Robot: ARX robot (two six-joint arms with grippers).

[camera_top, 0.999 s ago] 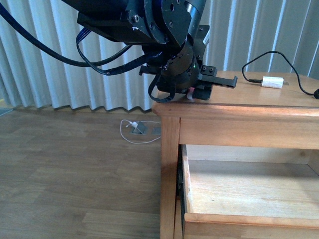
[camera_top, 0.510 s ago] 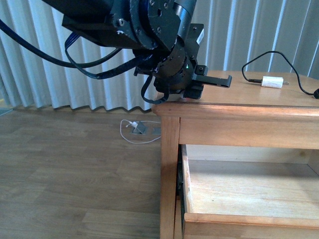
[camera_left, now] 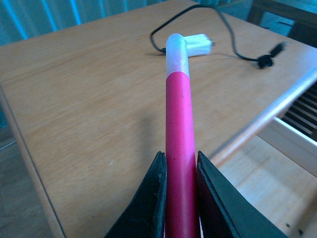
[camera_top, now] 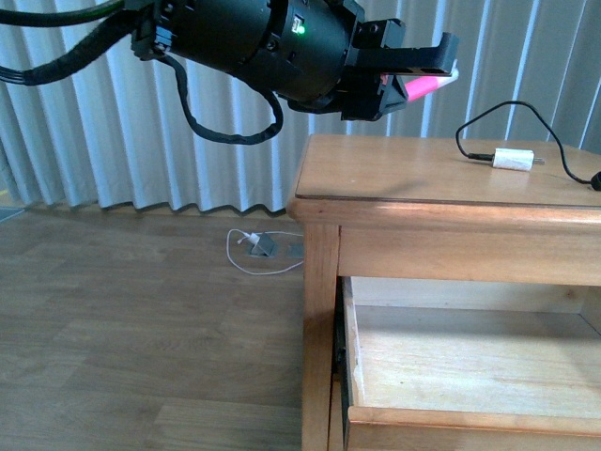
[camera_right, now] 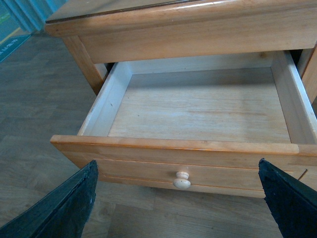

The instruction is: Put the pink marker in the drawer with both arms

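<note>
And up it comes! The left arm [camera_top: 244, 47], which was low over the near-left corner of the counter [camera_top: 423, 169] a moment ago, is now raised well above it. The pink marker [camera_left: 177, 129] has come up with it. The left fingers [camera_left: 153, 198] are clamped on the pink barrel, with the white end sticking out ahead towards the far right. So the pick looks done, and what remains is the carry and the drop.

The drawer [camera_right: 198, 148] is pulled open below the counter's near edge. In the right wrist view its pale plank bottom is bare. The right fingers [camera_right: 69, 203] are spread wide apart and hold nothing, hovering just in front of the drawer front, with the round knob [camera_right: 182, 180] between them.

What's in the way? Mostly the counter itself, since its top overhangs the far part of the drawer. I'd say the marker has to travel nearer, past that edge, before it goes down. The white charger plug [camera_top: 514, 158] and its black cable [camera_top: 488, 113] lie on the far right of the counter, well apart from the marker and no bother. A white cord [camera_top: 249, 246] lies on the floor to the left, also out of play.
</note>
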